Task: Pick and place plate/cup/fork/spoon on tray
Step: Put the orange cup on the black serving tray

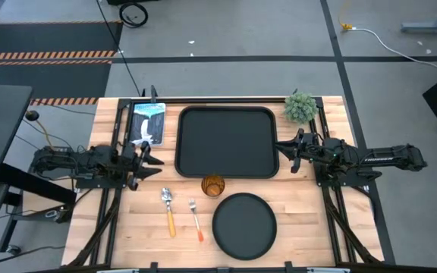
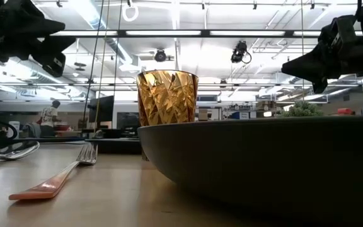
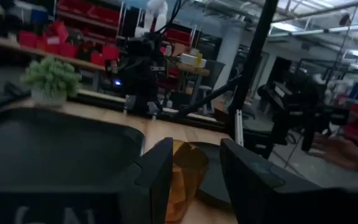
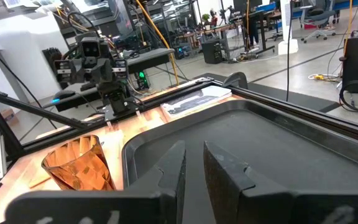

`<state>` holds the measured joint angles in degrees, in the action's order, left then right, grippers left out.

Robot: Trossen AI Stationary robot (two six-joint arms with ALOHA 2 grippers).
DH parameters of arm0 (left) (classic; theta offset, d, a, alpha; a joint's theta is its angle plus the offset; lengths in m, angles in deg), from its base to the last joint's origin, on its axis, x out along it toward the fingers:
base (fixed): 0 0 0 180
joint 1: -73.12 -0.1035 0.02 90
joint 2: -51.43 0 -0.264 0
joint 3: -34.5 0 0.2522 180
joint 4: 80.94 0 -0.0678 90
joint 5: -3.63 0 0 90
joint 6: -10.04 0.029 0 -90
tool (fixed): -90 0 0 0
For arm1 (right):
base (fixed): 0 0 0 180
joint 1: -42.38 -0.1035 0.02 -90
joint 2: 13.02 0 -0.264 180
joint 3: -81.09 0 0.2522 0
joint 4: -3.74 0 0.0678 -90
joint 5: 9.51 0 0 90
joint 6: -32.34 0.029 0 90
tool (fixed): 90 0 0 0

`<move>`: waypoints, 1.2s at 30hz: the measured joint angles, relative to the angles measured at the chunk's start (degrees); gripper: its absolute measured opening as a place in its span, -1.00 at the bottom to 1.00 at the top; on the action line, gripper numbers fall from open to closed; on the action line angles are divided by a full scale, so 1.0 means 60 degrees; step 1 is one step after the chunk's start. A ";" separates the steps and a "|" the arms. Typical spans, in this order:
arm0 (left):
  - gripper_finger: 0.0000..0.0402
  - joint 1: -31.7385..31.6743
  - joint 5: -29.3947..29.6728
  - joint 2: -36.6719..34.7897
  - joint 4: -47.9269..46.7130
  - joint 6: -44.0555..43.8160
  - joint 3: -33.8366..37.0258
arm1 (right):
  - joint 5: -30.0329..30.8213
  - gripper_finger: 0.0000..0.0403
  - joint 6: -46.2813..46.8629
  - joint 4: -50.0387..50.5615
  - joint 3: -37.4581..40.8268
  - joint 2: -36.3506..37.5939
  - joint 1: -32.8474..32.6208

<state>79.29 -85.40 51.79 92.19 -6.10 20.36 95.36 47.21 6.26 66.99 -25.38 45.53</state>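
The plate (image 1: 244, 225) is lying at the near edge of the bench (image 1: 309, 220), with the fork (image 1: 196, 218) and spoon (image 1: 168, 210) lying side by side to its left. The cup (image 1: 213, 185) is standing upright just beyond the plate, beside the tray's (image 1: 227, 141) near rim. The left gripper (image 1: 144, 161) and right gripper (image 1: 285, 152) are hovering at either side of the tray, jaws slightly parted, holding nothing. A small plant (image 1: 300, 107) is sitting at the far right corner.
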 joint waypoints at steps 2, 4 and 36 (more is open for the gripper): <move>-0.29 0.0000 0.0004 0.0001 0.0000 -0.0011 0.0001 | 0.0036 -0.68 0.0000 -0.0052 0.0000 0.0000 0.0001; -0.29 0.0000 0.0008 0.0000 0.0058 -0.0016 0.0002 | 0.0080 -0.68 0.0000 -0.0186 -0.0002 0.0004 0.0001; -0.29 0.0197 0.1655 0.4781 0.2904 -0.0559 -0.0825 | -0.0853 -0.68 0.1012 -0.2964 0.0000 -0.0007 -0.0002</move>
<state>80.47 -75.47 80.47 109.61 -9.46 15.41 90.25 53.28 -11.52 66.99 -25.43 45.51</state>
